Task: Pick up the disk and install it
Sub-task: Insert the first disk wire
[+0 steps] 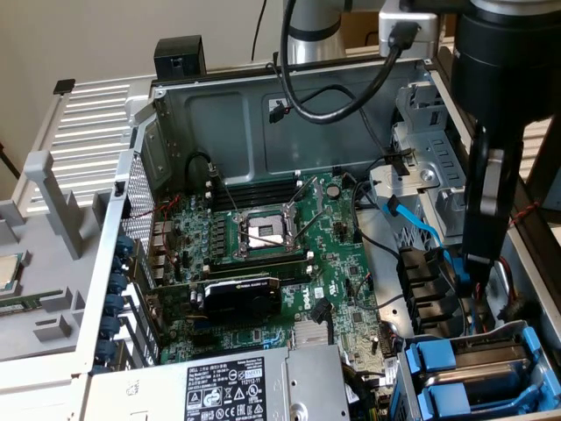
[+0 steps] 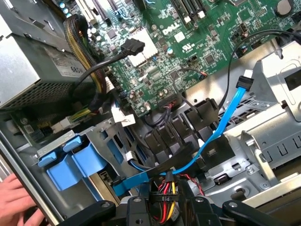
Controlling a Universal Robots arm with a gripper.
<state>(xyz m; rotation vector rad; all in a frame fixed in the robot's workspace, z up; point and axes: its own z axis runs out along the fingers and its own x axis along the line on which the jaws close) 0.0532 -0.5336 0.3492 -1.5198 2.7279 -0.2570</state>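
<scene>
Nearest is a boxy grey power supply [image 1: 254, 386] with a printed label. Just beside it, the disk [image 1: 473, 377], dull silver metal in glossy blue plastic rails, sits in the steel drive cage. Just past the cage hangs the robot's matte black hand [image 1: 478, 254] among cables; how far it is open cannot be told. Beyond lie a green motherboard [image 1: 263, 254], the grey case wall [image 1: 228, 114] and a beige room wall [image 1: 88, 35].

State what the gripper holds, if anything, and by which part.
Cannot be told; the gripper hangs among cables beside the blue-railed drive bay.
</scene>
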